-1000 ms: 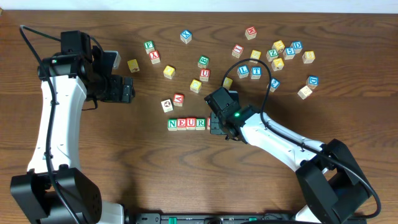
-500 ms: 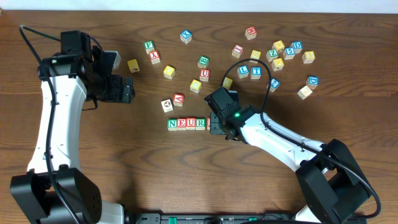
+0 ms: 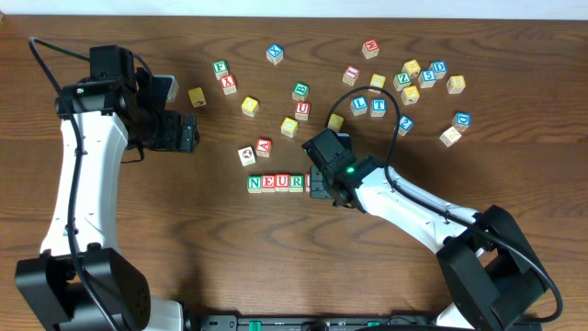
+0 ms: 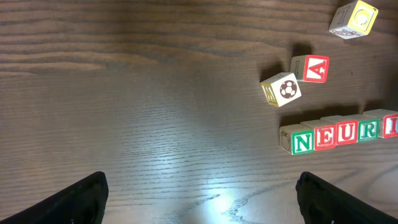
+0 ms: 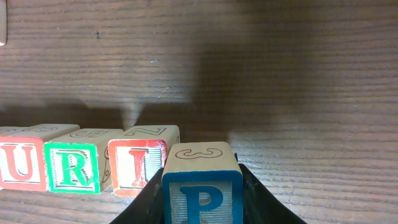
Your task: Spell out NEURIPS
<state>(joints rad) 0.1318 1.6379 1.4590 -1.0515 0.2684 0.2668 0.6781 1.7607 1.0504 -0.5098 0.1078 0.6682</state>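
A row of cubes reads green N (image 3: pixel 254 183), red E (image 3: pixel 268 182), red U (image 3: pixel 282 181), green R (image 3: pixel 296 181) on the table. In the left wrist view the row shows as N (image 4: pixel 302 142), E (image 4: pixel 324 135), U (image 4: pixel 346 132), R (image 4: pixel 368 129) and red I (image 4: pixel 390 126). My right gripper (image 3: pixel 320 188) is shut on the blue P cube (image 5: pixel 202 190) and holds it just right of the red I (image 5: pixel 137 165), low at the table. My left gripper (image 3: pixel 188 133) is open and empty, up and left of the row. I cannot pick out the yellow S.
Loose cubes lie above the row: a red A (image 3: pixel 264 146) and a football picture cube (image 3: pixel 246 155) close by, a spare red U (image 3: pixel 302 110), and many more at the back right around (image 3: pixel 411 78). Bare wood lies below the row.
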